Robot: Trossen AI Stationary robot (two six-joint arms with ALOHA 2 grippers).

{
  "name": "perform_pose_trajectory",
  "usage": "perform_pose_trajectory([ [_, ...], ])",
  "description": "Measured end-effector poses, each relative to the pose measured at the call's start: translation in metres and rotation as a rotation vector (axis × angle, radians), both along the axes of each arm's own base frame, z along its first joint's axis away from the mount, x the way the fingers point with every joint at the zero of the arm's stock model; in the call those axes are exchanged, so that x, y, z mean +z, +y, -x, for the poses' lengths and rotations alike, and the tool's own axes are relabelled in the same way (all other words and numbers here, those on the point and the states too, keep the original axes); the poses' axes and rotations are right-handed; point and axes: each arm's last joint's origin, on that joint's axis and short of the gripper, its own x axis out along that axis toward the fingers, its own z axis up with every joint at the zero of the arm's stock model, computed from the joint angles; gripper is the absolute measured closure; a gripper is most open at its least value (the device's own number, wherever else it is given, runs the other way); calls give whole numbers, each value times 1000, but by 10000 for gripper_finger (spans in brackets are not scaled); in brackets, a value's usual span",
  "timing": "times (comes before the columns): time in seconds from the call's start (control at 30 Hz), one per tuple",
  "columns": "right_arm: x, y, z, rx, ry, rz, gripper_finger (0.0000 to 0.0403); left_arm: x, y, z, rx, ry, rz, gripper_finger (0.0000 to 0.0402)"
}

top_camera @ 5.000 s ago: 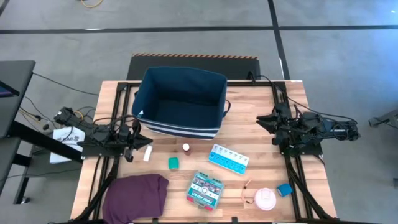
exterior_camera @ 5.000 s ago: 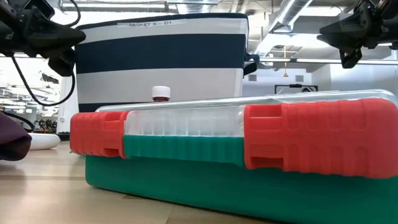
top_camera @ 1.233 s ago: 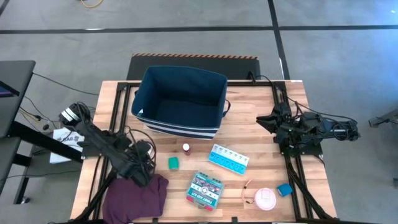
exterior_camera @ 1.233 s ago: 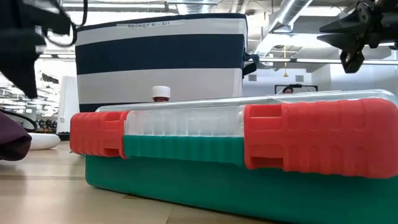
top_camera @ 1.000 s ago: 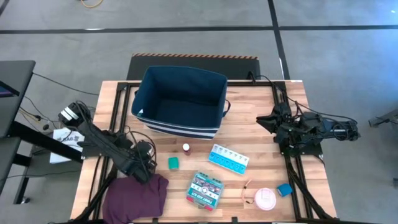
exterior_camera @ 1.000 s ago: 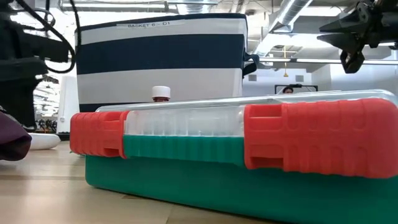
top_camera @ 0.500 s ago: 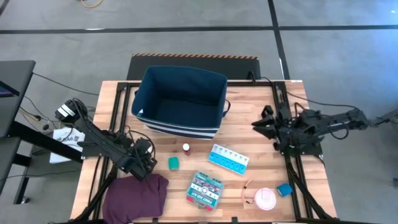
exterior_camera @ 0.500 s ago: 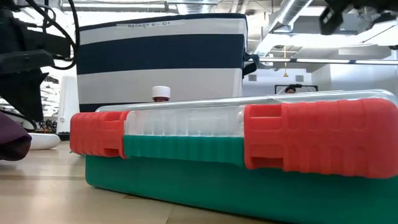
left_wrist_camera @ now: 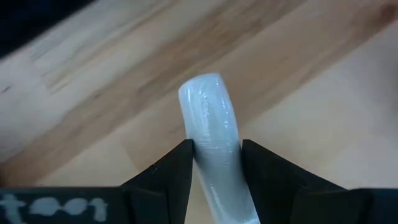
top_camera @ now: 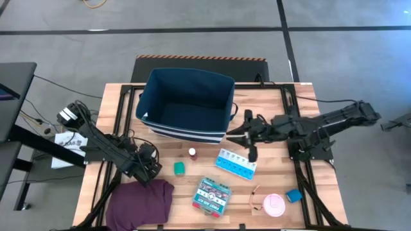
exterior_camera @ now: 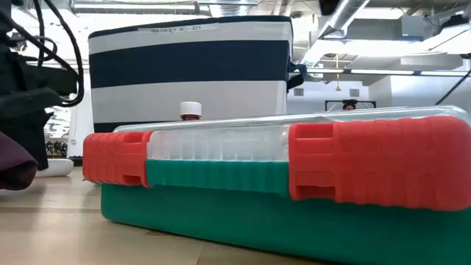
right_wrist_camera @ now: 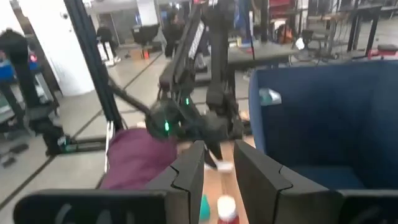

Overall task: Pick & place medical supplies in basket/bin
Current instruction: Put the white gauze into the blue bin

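The navy bin [top_camera: 186, 106] stands at the table's far middle. Before it lie the white-capped vial [top_camera: 192, 153], a green block [top_camera: 179, 168], the light-blue pill organizer [top_camera: 236, 163], the green-white box [top_camera: 212, 196], the pink-white tape roll [top_camera: 273, 204] and a blue block [top_camera: 294, 195]. My left gripper [top_camera: 151, 169] is low at the near left, shut on the white tube [left_wrist_camera: 210, 115]. My right gripper [top_camera: 247, 136] hovers between the bin's right corner and the pill organizer. It is narrowly open and has nothing between its fingers [right_wrist_camera: 189, 168]. My left gripper pinches the white tube by its two long sides [left_wrist_camera: 217, 155] between its two fingers [left_wrist_camera: 171, 177]. The fingers come from above and lie across the tube. One rounded end [left_wrist_camera: 202, 87] sticks out beyond them. In the low view the tube's end [exterior_camera: 59, 168] lies on the table.
A purple cloth [top_camera: 140, 200] lies at the near left, just beside my left gripper. Black frame rails [top_camera: 302, 173] run along both table sides. In the low view the green-white box [exterior_camera: 280, 184] fills the foreground.
My right gripper has swung from the table's right edge toward the middle and now hangs by the bin's right corner, above the pill organizer's far side. My left gripper has come down to the white tube.
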Motion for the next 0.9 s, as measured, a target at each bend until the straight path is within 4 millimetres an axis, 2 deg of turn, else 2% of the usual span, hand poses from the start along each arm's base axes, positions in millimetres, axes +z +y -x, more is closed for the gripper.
perform_pose_trajectory([
  [0.17, 4, 4, -17, 1, 94, 20, 321, -4, -2, -1, -35, -12, 33, 275],
  [0.27, 4, 5, -23, 1, 122, 26, 321, -3, -5, -5, -44, -45, 59, 300],
  [0.4, 1, 6, -26, 1, 146, 30, 321, 8, -14, -16, -102, -76, 89, 343],
  [0.5, 3, 4, -26, -5, 137, 28, 321, 22, -21, -26, -157, -110, 87, 360],
  [0.7, 3, 4, -25, -5, 136, 27, 321, 65, -37, -51, -279, -252, 10, 350],
  [0.9, 3, 5, -25, -2, 136, 27, 321, 134, -49, -74, -423, -354, -118, 348],
])
